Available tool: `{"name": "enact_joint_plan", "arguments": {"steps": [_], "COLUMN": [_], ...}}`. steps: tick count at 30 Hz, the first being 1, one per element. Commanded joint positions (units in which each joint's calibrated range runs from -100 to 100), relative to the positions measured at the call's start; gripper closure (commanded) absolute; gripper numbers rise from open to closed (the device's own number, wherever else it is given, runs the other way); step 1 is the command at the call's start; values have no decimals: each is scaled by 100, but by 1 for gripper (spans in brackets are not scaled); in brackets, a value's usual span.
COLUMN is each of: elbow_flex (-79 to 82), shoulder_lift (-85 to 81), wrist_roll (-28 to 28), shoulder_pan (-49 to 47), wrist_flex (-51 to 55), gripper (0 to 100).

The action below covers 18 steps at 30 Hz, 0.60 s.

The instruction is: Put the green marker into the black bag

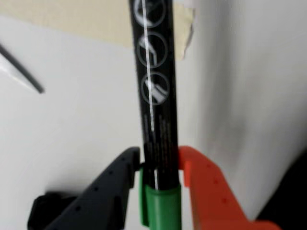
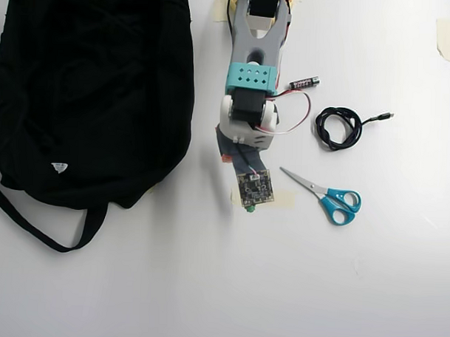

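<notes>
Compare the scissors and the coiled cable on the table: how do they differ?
The scissors have bright blue handles and pale blades; the coiled cable is all black. The scissors lie straight and rigid, nearer the bottom edge of the overhead view; the cable is looped, one end trailing right. Both lie untouched right of the arm.

A plain white table (image 2: 206, 286) carries a large soft black fabric bag (image 2: 95, 82) at ten o'clock, and at three o'clock blue-handled scissors (image 2: 329, 196), a coiled black cable (image 2: 339, 128), a small black battery (image 2: 303, 83) and beige tape pieces (image 2: 446, 37).
</notes>
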Motion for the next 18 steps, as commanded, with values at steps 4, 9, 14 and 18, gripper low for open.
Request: {"name": "enact_joint_plan", "arguments": {"steps": [4,9,14,18], "elbow_flex": [-341,-512,-755,-1087], "shoulder_lift": [-196,-196,-196,-196], "wrist_roll": [-250,-324,-575,-769], "shoulder_pan": [-61,-98,-166,-278], "wrist_flex": [90,142,297,504], "gripper": [98,98,98,98]}}
